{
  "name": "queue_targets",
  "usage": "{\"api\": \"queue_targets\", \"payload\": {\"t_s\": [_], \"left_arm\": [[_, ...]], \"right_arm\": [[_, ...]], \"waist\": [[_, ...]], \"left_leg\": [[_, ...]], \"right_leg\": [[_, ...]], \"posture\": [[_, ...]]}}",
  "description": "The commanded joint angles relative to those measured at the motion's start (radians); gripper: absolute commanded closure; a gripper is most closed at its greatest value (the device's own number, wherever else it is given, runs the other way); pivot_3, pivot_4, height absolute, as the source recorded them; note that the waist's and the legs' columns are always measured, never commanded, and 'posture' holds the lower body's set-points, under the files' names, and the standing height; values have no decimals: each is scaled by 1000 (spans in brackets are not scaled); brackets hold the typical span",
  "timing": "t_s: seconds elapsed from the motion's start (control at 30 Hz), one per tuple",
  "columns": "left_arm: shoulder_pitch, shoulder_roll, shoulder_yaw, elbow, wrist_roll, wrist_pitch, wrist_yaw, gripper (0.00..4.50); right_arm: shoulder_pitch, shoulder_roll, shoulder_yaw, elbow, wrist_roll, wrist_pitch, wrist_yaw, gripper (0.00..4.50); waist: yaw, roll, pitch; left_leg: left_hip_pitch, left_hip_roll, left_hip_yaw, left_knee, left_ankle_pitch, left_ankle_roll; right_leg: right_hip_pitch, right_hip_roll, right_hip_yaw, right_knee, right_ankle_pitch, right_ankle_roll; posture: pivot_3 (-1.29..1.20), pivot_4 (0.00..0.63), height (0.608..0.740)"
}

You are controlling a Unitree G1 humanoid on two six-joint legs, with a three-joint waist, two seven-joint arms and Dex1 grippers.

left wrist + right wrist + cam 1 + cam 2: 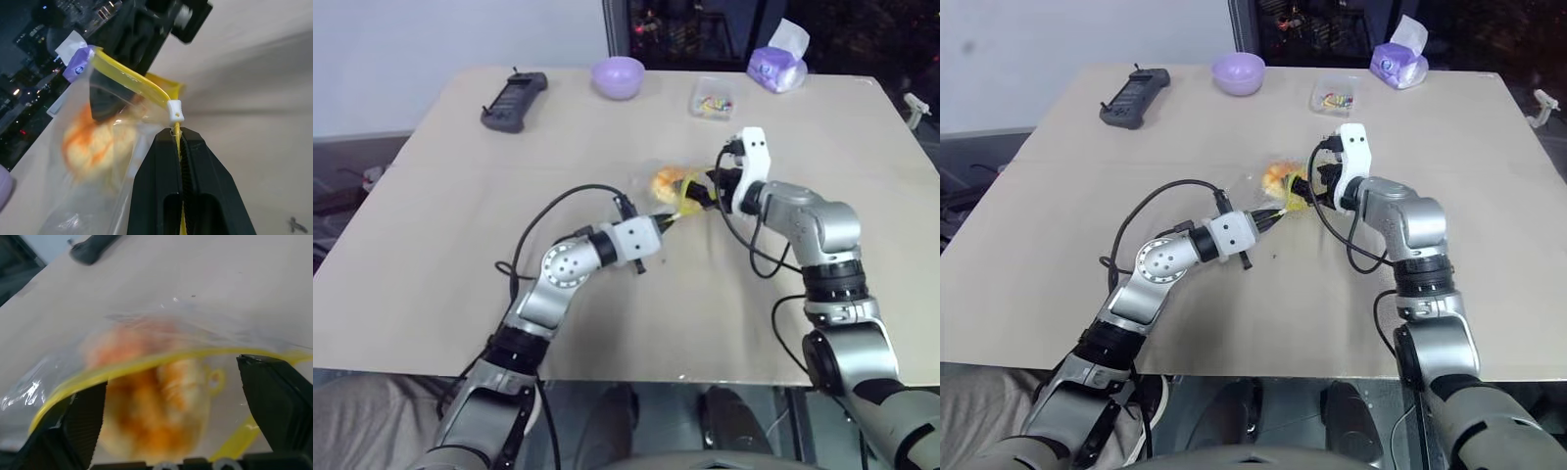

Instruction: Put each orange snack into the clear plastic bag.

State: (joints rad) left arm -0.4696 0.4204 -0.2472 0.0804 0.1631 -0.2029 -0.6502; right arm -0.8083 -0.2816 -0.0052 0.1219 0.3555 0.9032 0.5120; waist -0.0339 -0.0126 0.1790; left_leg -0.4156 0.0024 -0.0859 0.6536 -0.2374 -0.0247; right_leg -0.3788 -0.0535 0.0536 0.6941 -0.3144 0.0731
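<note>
At the centre of the frame, the orange snack (667,182) sits inside the clear plastic bag (98,161), seen through the film behind the yellow zip strip (129,78). The left tool (180,147) is clamped shut on the strip's end beside the white slider, apparently to keep the mouth held up off the worktop (431,255). The right tool (173,396) stands with fingers spread wide at the bag's mouth, gripping nothing, which looks like a release after dropping the bun in. Far back, a lilac bowl (618,76) stands well apart
</note>
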Motion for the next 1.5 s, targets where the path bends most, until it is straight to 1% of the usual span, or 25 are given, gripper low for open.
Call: {"api": "queue_targets", "payload": {"t_s": [0.03, 0.17, 0.27, 0.33, 0.4, 0.5, 0.6, 0.67, 0.73, 0.8, 0.9, 1.03, 1.13, 1.23, 1.27, 1.3, 1.37, 1.4, 1.5], "left_arm": [[-6, -1, 4, -14, -9, -19, 2, 4500], [-1, -1, 6, -20, -10, -14, 5, 4500], [3, -2, 8, -24, -10, -12, 4, 4500], [6, -1, 8, -27, -11, -11, 5, 4500], [8, -1, 8, -30, -11, -10, 5, 4500], [8, -4, 8, -29, -12, -8, 5, 4500], [7, -6, 6, -29, -13, -8, 5, 4500], [5, -7, 6, -27, -12, -8, 4, 4500], [2, -9, 6, -27, -10, -6, 5, 4500], [2, -9, 8, -29, -10, -3, 6, 4500], [6, -9, 11, -34, -9, 2, 9, 4500], [9, -10, 13, -39, -9, 8, 13, 4500], [13, -10, 14, -43, -10, 12, 15, 4500], [13, -10, 14, -42, -11, 13, 15, 4500], [12, -10, 14, -42, -11, 12, 15, 4500], [12, -9, 14, -42, -10, 12, 15, 4500], [13, -9, 14, -45, -9, 12, 16, 4500], [14, -9, 14, -47, -9, 13, 16, 4500], [17, -8, 16, -50, -9, 14, 17, 4500]], "right_arm": [[40, -86, 17, -86, 23, -6, 100, 69], [104, -229, 0, -140, 48, -80, 258, 69], [154, -340, 12, -121, 17, -194, 365, 69], [174, -384, 30, -89, -26, -287, 392, 69], [180, -401, 59, -41, -92, -392, 384, 69], [174, -366, 153, 64, -257, -652, 314, 69], [155, -299, 176, 159, -315, -778, 259, 69], [124, -247, 184, 255, -360, -871, 191, 69], [69, -200, 206, 394, -430, -1008, 101, 69], [24, -162, 199, 496, -452, -1105, 51, 69], [-25, -142, 195, 605, -484, -1228, 0, 69], [-59, -131, 196, 698, -494, -1332, 10, 69], [-60, -124, 207, 728, -495, -1410, 44, 910], [-73, -125, 229, 775, -537, -1481, 38, 2495], [-77, -127, 237, 789, -553, -1503, 33, 2910], [-81, -127, 240, 801, -565, -1520, 27, 3464], [-88, -127, 246, 820, -588, -1548, 16, 4288], [-93, -129, 250, 829, -600, -1560, 8, 4444], [-104, -127, 249, 854, -619, -1577, -13, 4444]], "waist": [[0, 0, 0], [-10, 0, 0], [-8, 0, 0], [-9, 0, 0], [-11, 0, 0], [-12, 0, 0], [-12, 0, 0], [-9, 0, 0], [-9, 0, 0], [-9, 0, 0], [-10, 0, 0], [-8, 0, 0], [-10, 0, 0], [-13, 0, 0], [-13, 0, 0], [-13, 0, 0], [-12, 0, 0], [-12, 0, 0], [-12, 0, 0]], "left_leg": [[0, 0, 0, 0, 0, 0], [0, 0, 0, 0, 0, 0], [0, 1, 0, 0, 0, 0], [0, 1, 1, 0, 0, 0], [1, 1, 1, 0, 0, 0], [2, 1, 2, 0, 0, 0], [2, 1, 2, 0, 0, 0], [1, 1, 2, 0, 0, 0], [1, 1, 2, 0, 0, 0], [1, 0, 2, 1, 2, -4], [2, 1, 2, 0, 3, -4], [1, 0, 2, 0, 3, -4], [1, 1, 2, 0, 3, -4], [2, 1, 2, 0, 3, -4], [2, 1, 2, 0, 3, -4], [2, 1, 2, 0, 3, -5], [2, 1, 2, 0, 3, -5], [2, 1, 2, 0, 3, -5], [2, 1, 2, 0, 3, -5]], "right_leg": [[0, 0, 0, 0, 0, 0], [0, 0, 0, 0, 0, 0], [0, 1, 0, 0, 0, 0], [0, 0, 0, 0, 0, 0], [0, 0, 1, 0, 0, 0], [0, 1, 2, 0, 0, 0], [0, 1, 2, 0, 0, 0], [0, 1, 2, 0, 0, 0], [0, 0, 2, 0, 0, 0], [0, 0, 2, 0, 0, 0], [0, 0, 2, 0, 0, 0], [0, 0, 2, -1, 0, 0], [0, 0, 2, -1, 0, 0], [0, 0, 2, 0, 0, 0], [0, 0, 2, 0, 0, 0], [0, 0, 2, 0, 0, 0], [0, 0, 2, 0, 0, 0], [0, 0, 2, 0, 0, 0], [0, 0, 2, 0, 0, 0]], "posture": [[0, 150, 740], [0, 150, 740], [0, 150, 740], [0, 150, 740], [0, 150, 740], [0, 150, 740], [0, 150, 740], [0, 150, 740], [0, 150, 740], [0, 150, 740], [0, 150, 740], [0, 150, 740], [0, 150, 740], [0, 150, 740], [0, 150, 740], [0, 150, 740], [0, 150, 740], [0, 150, 740], [0, 150, 740]]}}
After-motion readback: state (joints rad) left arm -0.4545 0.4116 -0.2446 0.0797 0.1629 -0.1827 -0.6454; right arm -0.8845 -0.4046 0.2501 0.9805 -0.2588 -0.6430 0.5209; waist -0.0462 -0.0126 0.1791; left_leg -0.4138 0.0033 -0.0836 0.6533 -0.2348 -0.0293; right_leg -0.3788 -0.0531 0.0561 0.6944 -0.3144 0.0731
